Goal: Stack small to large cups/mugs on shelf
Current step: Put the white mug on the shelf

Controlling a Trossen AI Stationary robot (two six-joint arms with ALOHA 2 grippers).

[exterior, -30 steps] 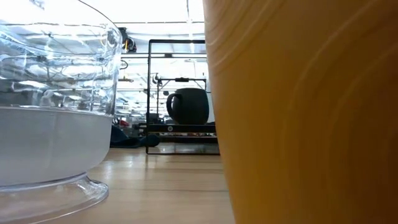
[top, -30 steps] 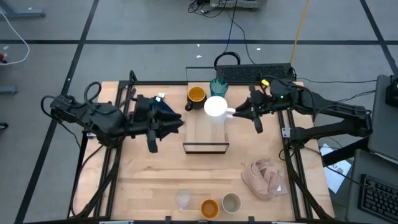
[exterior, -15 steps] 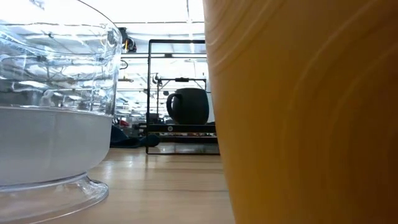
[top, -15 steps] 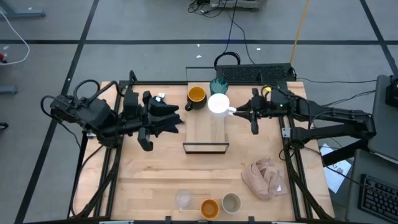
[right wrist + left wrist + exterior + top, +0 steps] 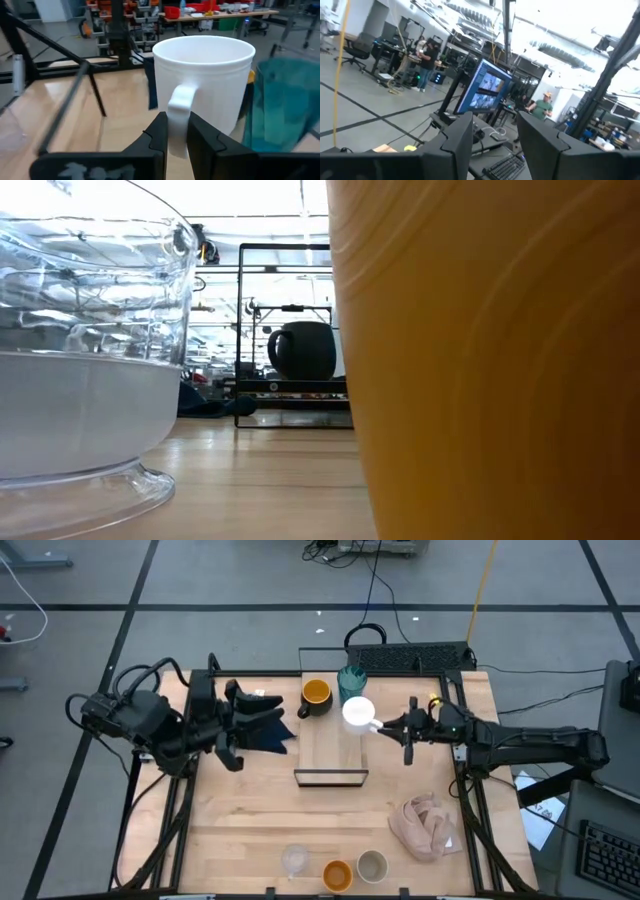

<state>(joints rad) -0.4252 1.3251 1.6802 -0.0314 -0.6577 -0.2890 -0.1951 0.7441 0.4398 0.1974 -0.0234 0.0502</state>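
High view: the right gripper (image 5: pixel 385 727) pinches the handle of the white mug (image 5: pixel 357 712), which is held in the air above the shelf (image 5: pixel 331 755) near the teal tumbler (image 5: pixel 351 680) and the black mug (image 5: pixel 315 695). 3 small cups wait at the table's near edge. The left gripper (image 5: pixel 240 721) hovers left of the shelf, jaws partly apart, holding nothing.

White mug (image 5: pixel 358 712) held in the air above the shelf; teal ribbed tumbler (image 5: pixel 351 679) and black mug with yellow-orange inside (image 5: pixel 315 695) clustered upright at the far end of the shelf (image 5: pixel 331 754), a light-wood board with dark front edge. Small clear glass (image 5: pixel 294 860), small orange cup (image 5: pixel 338 874) and small grey-beige cup (image 5: pixel 372 865) lined up along the near table edge.
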